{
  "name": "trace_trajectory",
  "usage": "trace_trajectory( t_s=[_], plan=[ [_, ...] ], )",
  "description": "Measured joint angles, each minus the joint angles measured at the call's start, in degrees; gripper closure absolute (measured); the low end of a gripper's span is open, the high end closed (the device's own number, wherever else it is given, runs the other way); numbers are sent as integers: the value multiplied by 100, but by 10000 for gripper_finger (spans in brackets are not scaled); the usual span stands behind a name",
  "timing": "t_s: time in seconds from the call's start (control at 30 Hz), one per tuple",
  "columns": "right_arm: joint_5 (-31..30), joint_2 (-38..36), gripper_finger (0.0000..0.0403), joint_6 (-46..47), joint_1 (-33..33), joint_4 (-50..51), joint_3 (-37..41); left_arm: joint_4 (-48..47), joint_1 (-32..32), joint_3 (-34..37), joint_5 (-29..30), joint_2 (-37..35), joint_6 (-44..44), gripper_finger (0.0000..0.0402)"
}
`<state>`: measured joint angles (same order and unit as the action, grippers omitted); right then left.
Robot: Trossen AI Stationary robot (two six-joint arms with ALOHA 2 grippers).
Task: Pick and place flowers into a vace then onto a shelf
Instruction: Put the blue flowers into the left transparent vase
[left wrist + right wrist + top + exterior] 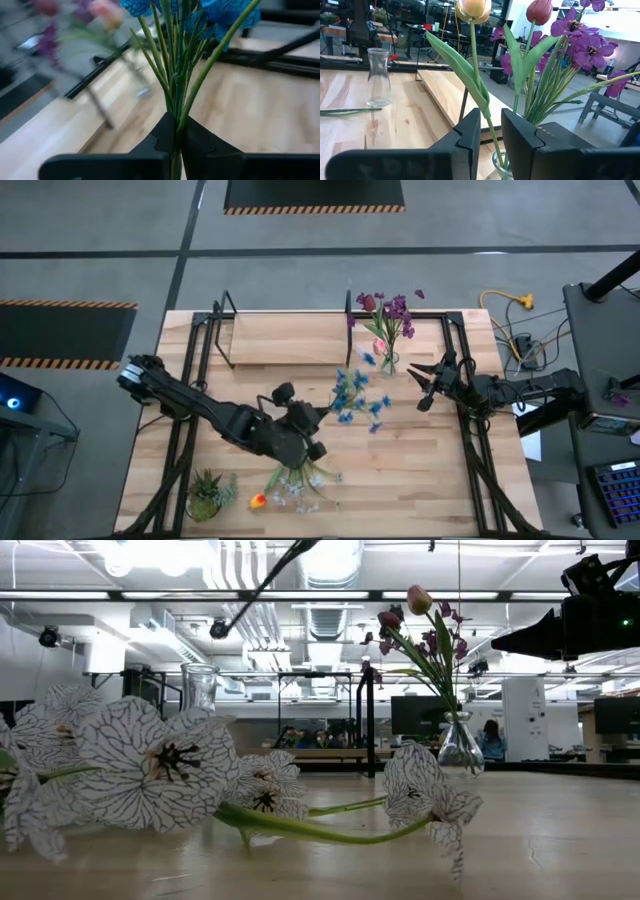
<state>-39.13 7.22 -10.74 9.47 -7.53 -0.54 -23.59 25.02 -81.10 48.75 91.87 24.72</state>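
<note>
My left gripper (pixel 318 421) is mid-table, shut on a bunch of blue flowers (pixel 356 396) whose blooms (pixel 220 12) reach toward the glass vase (pixel 388 363). That vase (pixel 502 167) stands near the table's far right and holds purple and pink flowers (pixel 388 310) upright by their stems. My right gripper (pixel 424 387) hovers nearly shut just right of the vase. White flowers (pixel 300 483) and an orange-yellow bloom (pixel 258 501) lie flat near the near edge. The shelf (pixel 285 337) stands at the far edge. My left gripper pinches several green stems (pixel 176 117) of the blue flowers together between its two fingers (pixel 200 140), just below the blooms. The stems run straight out ahead of the fingers and fan apart. I cannot tell whether the blooms touch the table.
An empty glass vase (pixel 379 77) stands on the table left of the shelf's near side (pixel 200 685). A small spiky potted plant (pixel 206 494) sits at the near left corner. Black frame rails (pixel 470 430) run along both table sides.
</note>
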Motion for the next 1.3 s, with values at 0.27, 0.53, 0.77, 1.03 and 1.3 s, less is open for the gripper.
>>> trace_trajectory(
  t_s=[0.27,0.53,0.77,1.03,1.3],
  plan=[
    [0,2,335,0,0,2,0,4014,-292,2286,-1312,-1244,-2226,401],
    [0,5,335,0,-2,2,0,5379,-523,3719,-1683,-2472,-3078,402],
    [0,7,335,-173,0,2,0,5393,-521,4195,-1725,-3257,-3466,401],
    [0,7,335,-175,0,2,0,5147,-519,4783,-1718,-4034,-3668,401],
    [0,7,335,-195,-1,2,-2,5188,-522,5183,-1261,-4390,-3978,401]
  ],
)
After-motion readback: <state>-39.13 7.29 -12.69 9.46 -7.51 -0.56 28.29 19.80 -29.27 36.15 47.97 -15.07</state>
